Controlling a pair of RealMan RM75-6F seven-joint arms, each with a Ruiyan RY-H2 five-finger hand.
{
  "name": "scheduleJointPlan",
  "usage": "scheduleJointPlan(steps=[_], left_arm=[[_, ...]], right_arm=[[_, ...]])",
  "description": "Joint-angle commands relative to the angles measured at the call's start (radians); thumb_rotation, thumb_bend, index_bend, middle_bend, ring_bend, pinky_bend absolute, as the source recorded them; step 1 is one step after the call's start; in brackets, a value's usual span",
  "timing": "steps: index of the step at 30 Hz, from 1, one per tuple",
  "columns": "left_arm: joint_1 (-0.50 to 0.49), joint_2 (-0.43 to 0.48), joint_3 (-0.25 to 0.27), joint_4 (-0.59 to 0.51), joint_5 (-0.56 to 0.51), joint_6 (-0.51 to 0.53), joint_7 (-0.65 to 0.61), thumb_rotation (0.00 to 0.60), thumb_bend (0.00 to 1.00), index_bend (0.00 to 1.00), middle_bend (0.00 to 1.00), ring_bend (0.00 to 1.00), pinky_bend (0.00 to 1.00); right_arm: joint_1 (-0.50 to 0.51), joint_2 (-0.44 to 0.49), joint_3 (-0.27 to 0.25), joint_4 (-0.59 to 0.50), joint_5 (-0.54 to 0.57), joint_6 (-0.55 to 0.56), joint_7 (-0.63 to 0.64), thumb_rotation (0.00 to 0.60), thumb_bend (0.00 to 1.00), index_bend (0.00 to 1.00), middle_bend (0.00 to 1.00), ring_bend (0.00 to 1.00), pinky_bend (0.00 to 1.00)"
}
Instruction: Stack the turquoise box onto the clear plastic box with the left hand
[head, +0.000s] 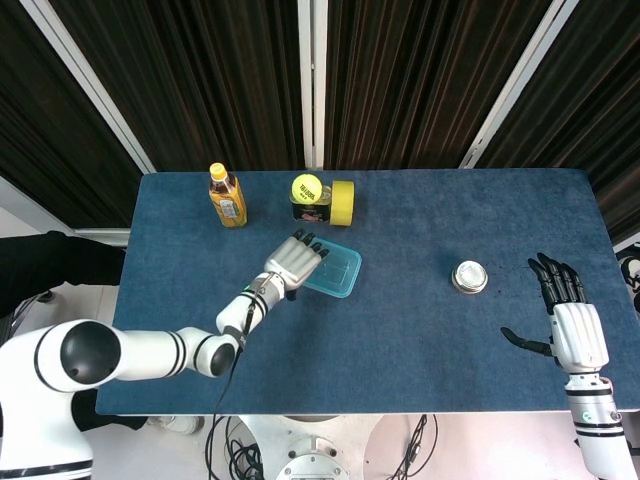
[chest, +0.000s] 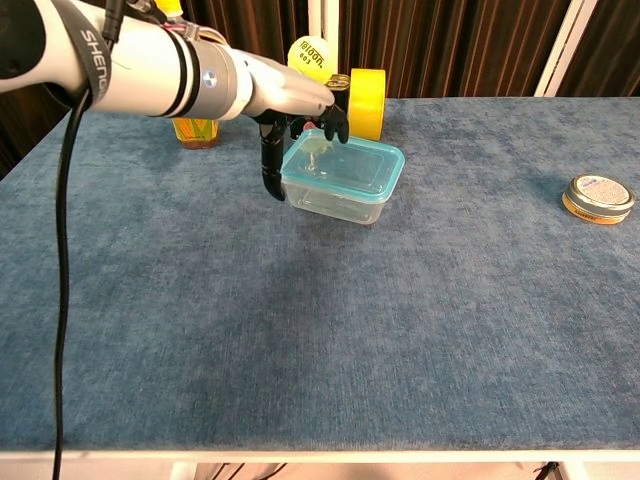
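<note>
The turquoise box (chest: 346, 164) sits on top of the clear plastic box (chest: 333, 203), left of the table's middle; in the head view the pair shows as one turquoise-rimmed stack (head: 335, 272). My left hand (chest: 288, 103) is at the stack's back-left corner with its fingers spread and nothing in it. One dark finger hangs down beside the left wall, and the others reach over the rim. From above, the left hand (head: 291, 263) overlaps the stack's left edge. My right hand (head: 572, 326) rests open at the table's right front, far from the boxes.
Along the back stand a yellow-capped bottle (head: 227, 197), a tennis ball on a dark can (head: 306, 187) and a yellow tape roll (chest: 366, 102). A round tin (chest: 598, 197) lies to the right. The blue cloth covers the table (chest: 320, 330).
</note>
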Motion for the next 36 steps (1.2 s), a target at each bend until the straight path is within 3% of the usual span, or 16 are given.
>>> scheduleJointPlan(steps=[1,16,27,36], left_arm=[[0.004,-0.014,-0.005,0.024,-0.025,-0.019,0.013,0.600,0.00,0.16,0.14,0.04,0.08],[0.016,-0.024,-0.027,0.029,-0.045,-0.029,0.056,0.600,0.00,0.16,0.14,0.04,0.08],[0.122,0.080,-0.029,-0.170,0.123,0.128,0.034,0.600,0.00,0.16,0.15,0.04,0.08],[0.177,0.083,0.002,-0.240,0.170,0.152,0.074,0.600,0.00,0.16,0.15,0.04,0.08]], right_arm=[[0.001,-0.001,0.000,0.001,0.000,-0.002,0.001,0.600,0.03,0.00,0.00,0.00,0.00],[-0.002,0.001,0.001,-0.002,0.002,0.003,-0.002,0.600,0.03,0.00,0.00,0.00,0.00],[0.001,-0.001,0.000,-0.007,-0.011,0.005,-0.004,0.600,0.03,0.00,0.00,0.00,0.00],[-0.001,-0.003,-0.004,-0.013,-0.018,0.012,-0.012,0.600,0.03,0.00,0.00,0.00,0.00]])
